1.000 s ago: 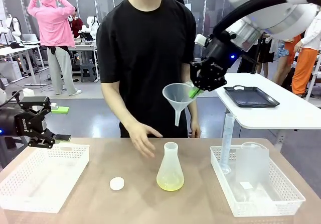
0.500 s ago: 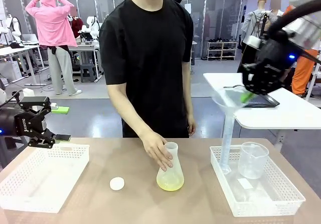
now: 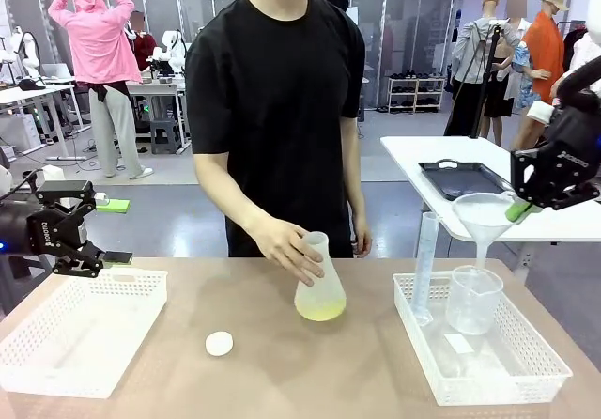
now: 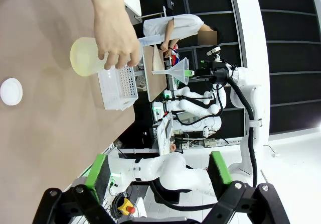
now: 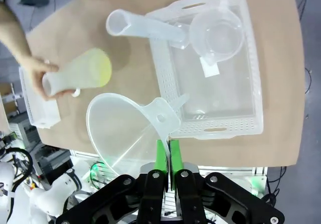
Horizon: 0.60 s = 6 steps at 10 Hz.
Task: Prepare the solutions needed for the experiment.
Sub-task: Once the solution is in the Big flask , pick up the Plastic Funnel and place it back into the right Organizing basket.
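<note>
White arms (image 4: 173,171), blk jaws, green pads (image 4: 216,168).

Bright, even indoor light from overhead, so shadows on the surface (image 3: 272,381) are soft and faint. Front view's crisp, background a bit softer. Both wrist views bow hard at the edges. Light shines right through the solutions (image 3: 320,312). Left wrist view has big black patches.

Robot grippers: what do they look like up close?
The left gripper and right gripper are black and chunky, each with two jointed fingers tipped with bright green pads. The left one has pale lettering on its side. The right arm is white.
</note>
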Motion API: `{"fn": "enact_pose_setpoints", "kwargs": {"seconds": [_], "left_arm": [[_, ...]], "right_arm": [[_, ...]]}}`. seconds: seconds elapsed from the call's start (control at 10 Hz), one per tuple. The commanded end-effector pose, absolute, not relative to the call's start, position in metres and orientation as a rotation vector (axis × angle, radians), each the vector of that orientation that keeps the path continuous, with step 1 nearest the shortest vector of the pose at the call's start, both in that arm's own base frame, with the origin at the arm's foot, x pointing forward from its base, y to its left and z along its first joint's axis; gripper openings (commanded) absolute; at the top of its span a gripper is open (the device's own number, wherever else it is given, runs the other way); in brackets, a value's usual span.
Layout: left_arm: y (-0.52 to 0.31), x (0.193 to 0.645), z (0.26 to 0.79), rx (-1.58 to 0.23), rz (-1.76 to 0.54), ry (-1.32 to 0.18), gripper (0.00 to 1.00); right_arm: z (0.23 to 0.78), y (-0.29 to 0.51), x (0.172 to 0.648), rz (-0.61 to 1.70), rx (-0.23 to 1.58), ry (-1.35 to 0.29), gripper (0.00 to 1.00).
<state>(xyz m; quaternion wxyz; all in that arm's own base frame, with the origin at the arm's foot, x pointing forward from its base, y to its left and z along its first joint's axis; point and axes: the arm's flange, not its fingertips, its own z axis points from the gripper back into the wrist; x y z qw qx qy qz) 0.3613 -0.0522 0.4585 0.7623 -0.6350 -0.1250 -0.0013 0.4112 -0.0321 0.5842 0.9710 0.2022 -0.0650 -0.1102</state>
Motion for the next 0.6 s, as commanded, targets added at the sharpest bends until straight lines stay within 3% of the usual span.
{"fn": "enact_pose_setpoints", "kwargs": {"seconds": [0.0, 0.5], "left_arm": [[-0.054, 0.358, 0.459, -1.403, 0.001, -0.273, 1.00], [-0.054, 0.358, 0.459, -1.403, 0.001, -0.273, 1.00]], "right_arm": [[0.584, -0.023, 0.412, -0.191, 0.404, -0.128, 0.00], [0.571, -0.014, 0.410, -0.214, 0.385, -0.077, 0.04]]}}
